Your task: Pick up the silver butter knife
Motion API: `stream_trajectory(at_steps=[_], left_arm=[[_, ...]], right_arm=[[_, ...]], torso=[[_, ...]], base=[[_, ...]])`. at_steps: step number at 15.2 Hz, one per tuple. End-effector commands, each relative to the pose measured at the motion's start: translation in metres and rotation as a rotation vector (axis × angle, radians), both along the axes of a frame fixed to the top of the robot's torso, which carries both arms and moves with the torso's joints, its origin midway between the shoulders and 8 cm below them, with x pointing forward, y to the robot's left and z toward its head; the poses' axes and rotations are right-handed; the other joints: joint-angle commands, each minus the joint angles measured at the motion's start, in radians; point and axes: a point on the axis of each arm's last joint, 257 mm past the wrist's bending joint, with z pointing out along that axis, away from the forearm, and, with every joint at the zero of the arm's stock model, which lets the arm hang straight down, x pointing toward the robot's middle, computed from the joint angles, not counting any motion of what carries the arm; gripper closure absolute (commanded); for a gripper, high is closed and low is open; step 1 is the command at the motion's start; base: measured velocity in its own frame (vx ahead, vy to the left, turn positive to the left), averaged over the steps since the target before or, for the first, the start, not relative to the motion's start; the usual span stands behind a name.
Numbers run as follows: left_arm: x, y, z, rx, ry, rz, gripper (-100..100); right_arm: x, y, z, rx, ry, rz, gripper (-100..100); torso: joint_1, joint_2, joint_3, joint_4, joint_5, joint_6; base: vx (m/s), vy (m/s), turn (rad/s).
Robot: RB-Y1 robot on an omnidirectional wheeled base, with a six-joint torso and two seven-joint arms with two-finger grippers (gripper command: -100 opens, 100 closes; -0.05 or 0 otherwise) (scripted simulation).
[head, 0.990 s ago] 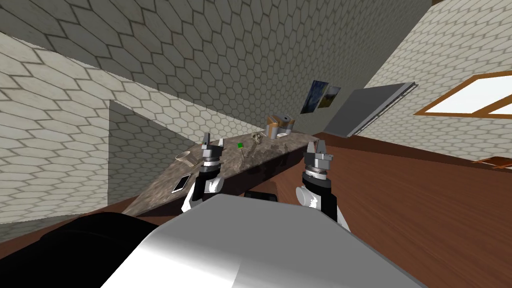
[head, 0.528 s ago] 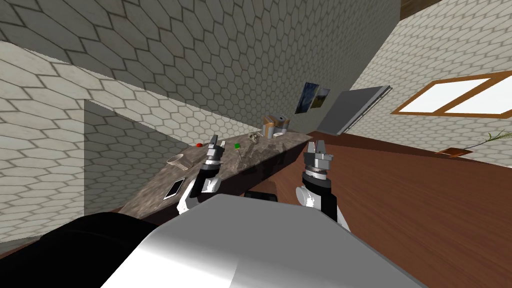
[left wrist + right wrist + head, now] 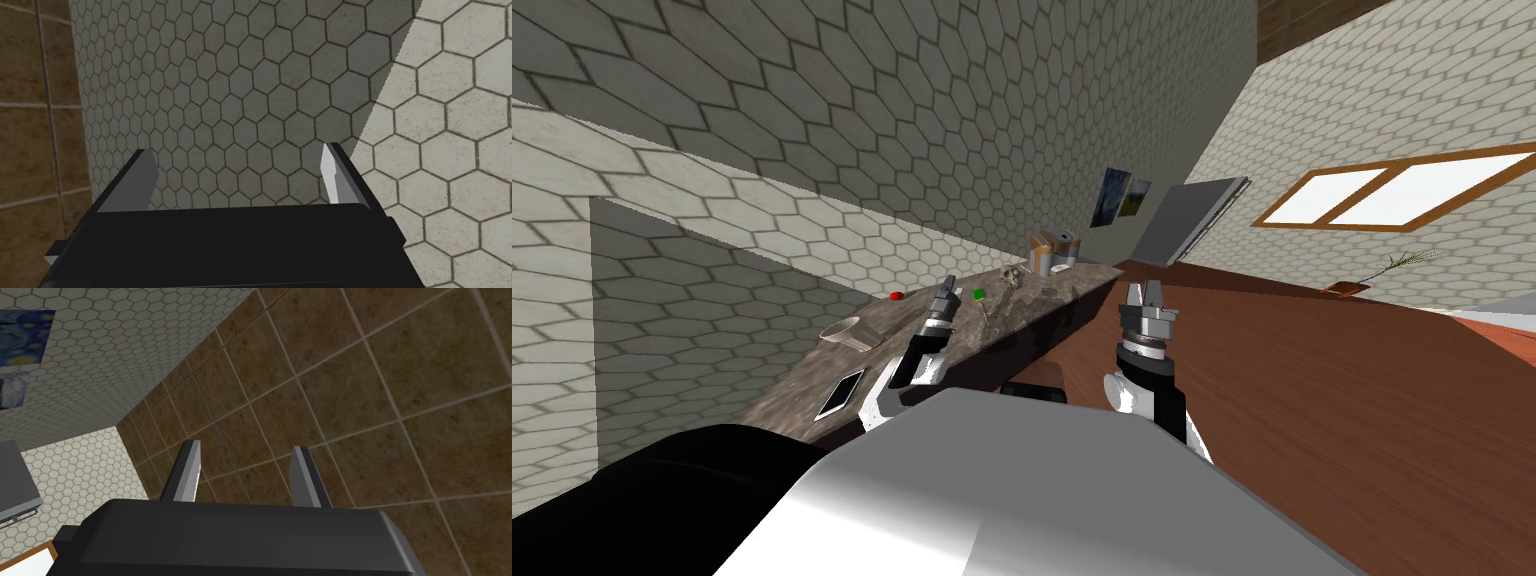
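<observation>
Swinging round, my view has slid the whole counter across since a second ago, and a small red thing (image 3: 896,295) and a potted plant (image 3: 1380,272) have come into sight. What I take for the silver butter knife (image 3: 986,310) is a thin grey sliver lying flat on the mottled dark stone counter (image 3: 962,335), too small to be sure of.

Going by the head view, a little green thing (image 3: 978,294) sits just beside the sliver at its 11 o'clock. The left gripper (image 3: 949,287) hangs over the counter at the knife's 10 o'clock, near it but apart. In the left wrist view the left gripper (image 3: 237,155) has its blades spread wide with nothing between them.

At 1 o'clock lies a lumpy grey object (image 3: 1012,277), and farther along that line stands a boxy brown and grey appliance (image 3: 1052,250) at the counter's far end. The red thing sits out at 9 o'clock by the wall. A pale bowl (image 3: 847,332) is at 8 o'clock, and a flat phone (image 3: 840,395) lies beyond it toward 7.

The right gripper (image 3: 1145,292) is off the counter at 3 o'clock, over the red-brown wood floor (image 3: 1332,400). In its wrist view the right gripper (image 3: 245,450) has its fingers apart and empty.

Hexagon-tiled walls (image 3: 912,120) run behind the counter. Two pictures (image 3: 1120,195), a grey panel (image 3: 1192,218) and a wood-framed window (image 3: 1372,190) follow round toward 2 o'clock.
</observation>
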Motion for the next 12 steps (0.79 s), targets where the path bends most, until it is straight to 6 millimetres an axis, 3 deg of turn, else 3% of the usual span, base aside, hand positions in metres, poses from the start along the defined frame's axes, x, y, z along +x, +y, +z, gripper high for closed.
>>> stream_trajectory(at_steps=[1, 12], left_arm=[[0.003, 0.005, -0.008, 0.012, 0.033, 0.017, -100], [0.02, 0.046, -0.064, 0.137, 0.26, 0.159, -100]], right_arm=[[0.0, 0.0, 0.0, 0.0, 0.0, 0.0, 0], [0.0, 0.0, 0.0, 0.0, 0.0, 0.0, 0]], torso=[[0.0, 0.0, 0.0, 0.0, 0.0, 0.0], [0.0, 0.0, 0.0, 0.0, 0.0, 0.0]], base=[[0.003, -0.001, -0.039], [0.005, -0.004, -0.123]])
